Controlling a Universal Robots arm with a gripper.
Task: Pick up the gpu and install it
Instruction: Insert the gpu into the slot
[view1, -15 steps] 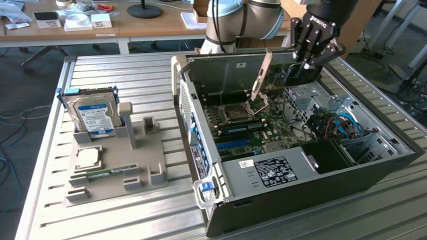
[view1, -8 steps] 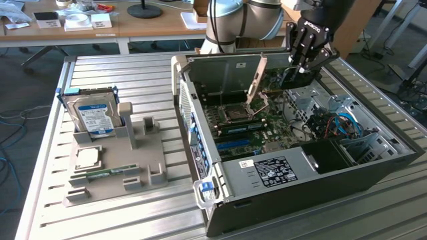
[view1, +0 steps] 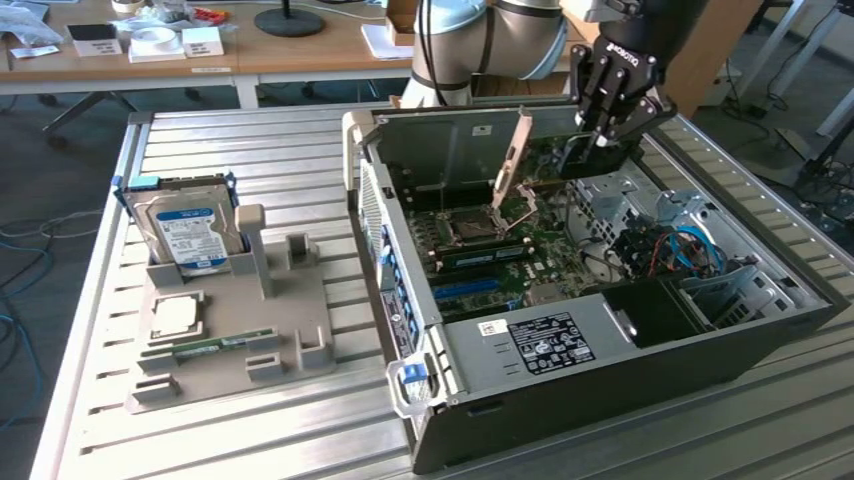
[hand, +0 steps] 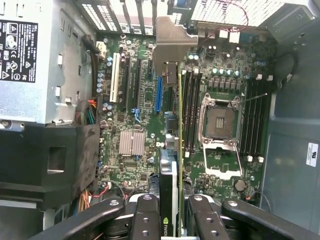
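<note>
Grips the gpu by both flat faces with the gripper, fingers clenched on it. Holds it on edge inside the open computer case, over the motherboard beside the processor socket, bracket toward the rear wall, probably for lining up with the slots. Cannot tell whether seated. Reads NVIDIA on the card's edge, ROBOTIQ on the gripper.

gpu upright over motherboard — inside case
</note>
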